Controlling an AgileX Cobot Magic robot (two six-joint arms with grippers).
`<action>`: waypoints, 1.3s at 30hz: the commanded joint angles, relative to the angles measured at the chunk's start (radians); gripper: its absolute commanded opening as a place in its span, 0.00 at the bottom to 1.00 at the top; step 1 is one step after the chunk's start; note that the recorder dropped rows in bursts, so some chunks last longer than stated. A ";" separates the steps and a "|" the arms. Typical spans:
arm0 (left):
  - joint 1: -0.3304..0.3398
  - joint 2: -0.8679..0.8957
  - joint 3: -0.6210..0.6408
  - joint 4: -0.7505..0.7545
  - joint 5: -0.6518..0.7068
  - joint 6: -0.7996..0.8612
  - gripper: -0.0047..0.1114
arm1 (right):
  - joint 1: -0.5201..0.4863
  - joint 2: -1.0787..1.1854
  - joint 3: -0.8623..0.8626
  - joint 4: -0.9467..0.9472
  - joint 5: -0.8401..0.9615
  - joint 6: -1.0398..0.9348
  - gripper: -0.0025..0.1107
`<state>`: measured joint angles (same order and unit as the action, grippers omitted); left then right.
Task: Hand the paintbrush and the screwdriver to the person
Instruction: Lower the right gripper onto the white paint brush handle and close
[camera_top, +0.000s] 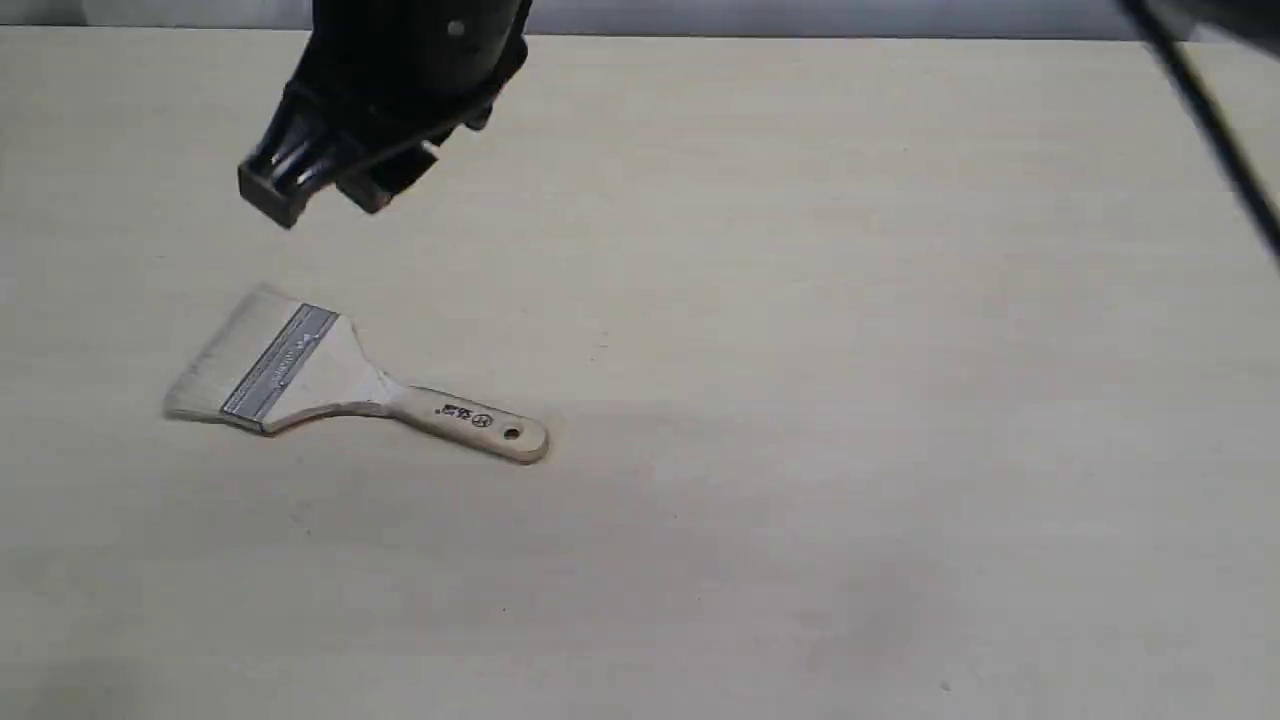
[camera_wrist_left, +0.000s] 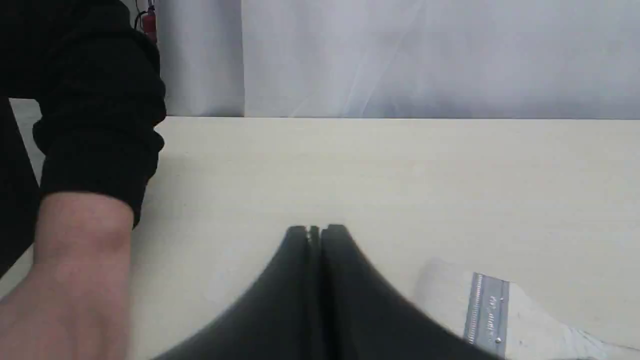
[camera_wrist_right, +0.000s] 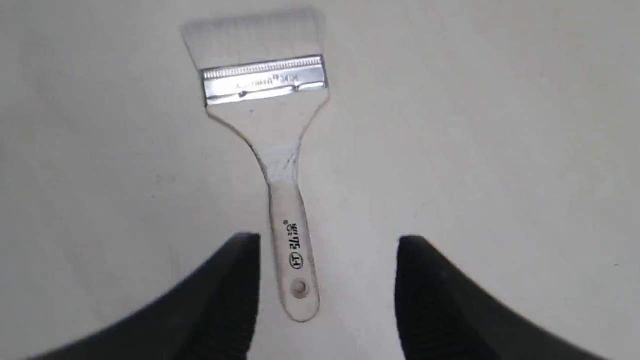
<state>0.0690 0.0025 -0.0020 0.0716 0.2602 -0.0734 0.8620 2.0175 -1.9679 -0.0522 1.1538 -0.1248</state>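
A: Exterior view first. Where did the paintbrush (camera_top: 345, 385) lie?

B: Flat on the table (camera_top: 850, 300), left of centre in the frame. Bristles pointed toward the left edge; the handle end with the hole pointed lower right. Nothing touched it.

A: Left gripper (camera_top: 315, 192)?

B: Fingers out of the frame, hanging clear of the table. Its wrist view showed the two jaws pressed together with nothing between them.

A: Anything else in that wrist view?

B: The person's hand (camera_wrist_left: 65, 285), bare, with a dark sleeve cuff (camera_wrist_left: 100, 150) above the wrist. It was beside the closed jaws and apart from them. The fingers were out of frame, so palm posture was not recorded. Part of the brush's silver ferrule (camera_wrist_left: 487, 312) showed on the gripper's other side.

A: Right gripper (camera_wrist_right: 329, 239)?

B: Jaws stood partly open, holding nothing. In its wrist view the handle end of the brush sat between the two fingertips, nearer one than the other, with no contact seen. The gripper was well above the table.
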 joint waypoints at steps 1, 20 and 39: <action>-0.006 -0.002 0.002 -0.004 -0.008 -0.002 0.04 | -0.004 0.076 -0.003 -0.008 -0.032 -0.019 0.52; -0.006 -0.002 0.002 -0.004 -0.008 -0.002 0.04 | -0.028 0.373 -0.003 0.066 -0.145 -0.111 0.55; -0.006 -0.002 0.002 -0.002 -0.011 -0.002 0.04 | -0.032 0.456 -0.044 0.120 -0.208 -0.129 0.52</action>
<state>0.0690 0.0025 -0.0020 0.0716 0.2602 -0.0734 0.8388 2.4544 -2.0098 0.0632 0.9504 -0.2489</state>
